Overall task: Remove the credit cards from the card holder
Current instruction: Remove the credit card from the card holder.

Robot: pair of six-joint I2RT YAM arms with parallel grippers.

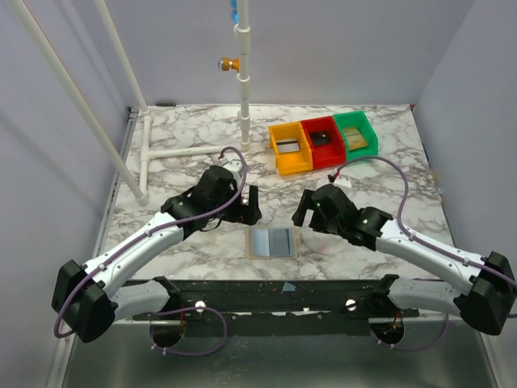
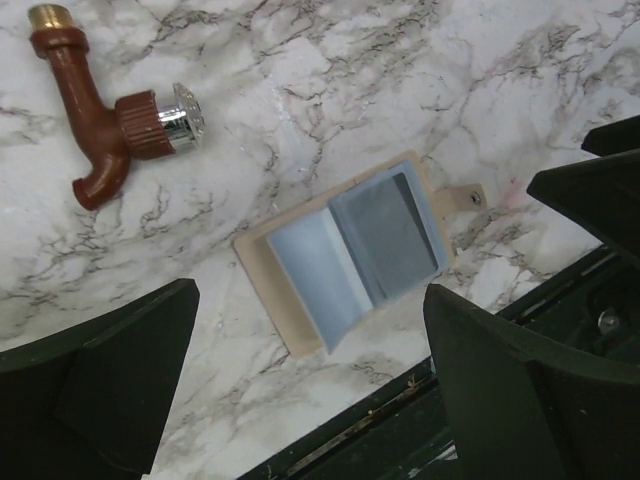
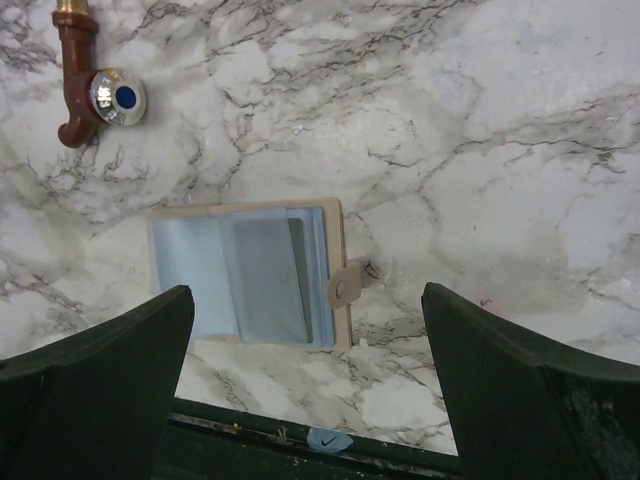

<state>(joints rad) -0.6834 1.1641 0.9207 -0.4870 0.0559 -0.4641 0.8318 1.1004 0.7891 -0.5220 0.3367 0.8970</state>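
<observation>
Near the front edge of the white, grey-veined marble table [image 1: 202, 121], the small flat grey-blue card holder [image 1: 271, 242] lies face up, well apart from the row of yellow [image 1: 290, 148], red [image 1: 323, 142] and green [image 1: 356, 133] plastic bins at the far right. Its beige backing frames the clear bluish sleeves, and a short beige snap tab [image 3: 345, 288] sticks out from one short end; one half looks darker grey than the other, and whether that is a card cannot be told. The left gripper [image 1: 249, 208] hangs just above and to the left of the holder with its black fingers [image 2: 110, 385] spread wide, gripping nothing. The right gripper [image 1: 302, 208] hangs just above and to the right, its fingers [image 3: 520, 395] likewise wide apart and empty. Neither touches the holder, which sits between the two. Both wrist views show a reddish-brown plastic tap [image 2: 100, 120] with a chrome-capped knob lying on the marble beyond the holder.
</observation>
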